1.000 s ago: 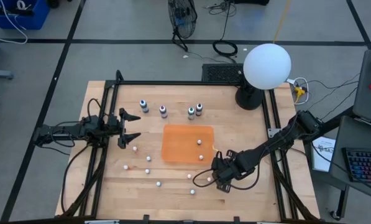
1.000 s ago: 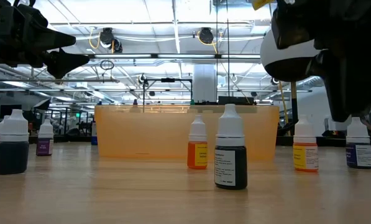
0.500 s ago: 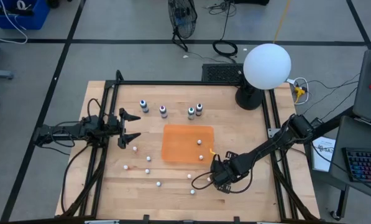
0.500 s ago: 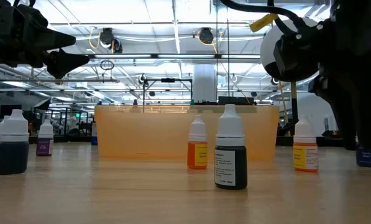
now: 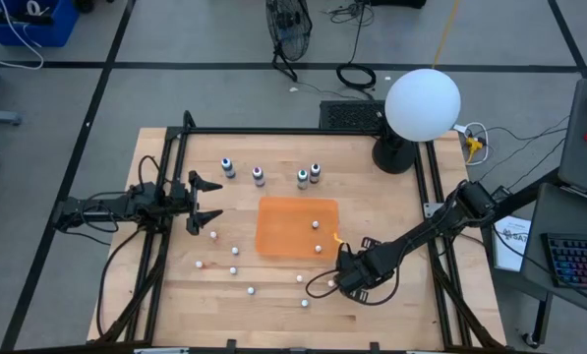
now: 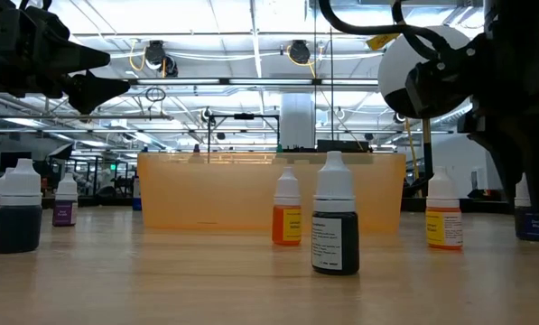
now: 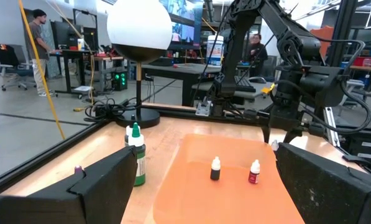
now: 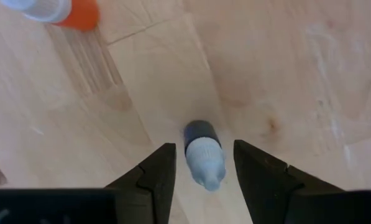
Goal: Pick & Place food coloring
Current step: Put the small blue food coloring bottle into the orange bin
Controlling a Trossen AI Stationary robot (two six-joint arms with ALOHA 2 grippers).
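Food coloring bottle (image 8: 204,152): a small dark-bodied bottle with a pale cap, standing upright on the tabletop (image 5: 391,305) at its near right, just off the near right corner of the orange tray (image 5: 295,228). It sits between the two spread fingers (image 8: 154,171) of the right end effector (image 5: 330,282), which flank it without clearly touching. Four more dark-bodied bottles stand in a row (image 5: 270,174) along the far side of the tabletop, beyond the tray. Two bottles (image 7: 235,170) stand inside the tray. The remaining pale-capped bottles scattered on the near half cannot be counted reliably. The left end effector (image 5: 206,201), fingers apart and empty, hovers at the left edge, well apart from the bottles.
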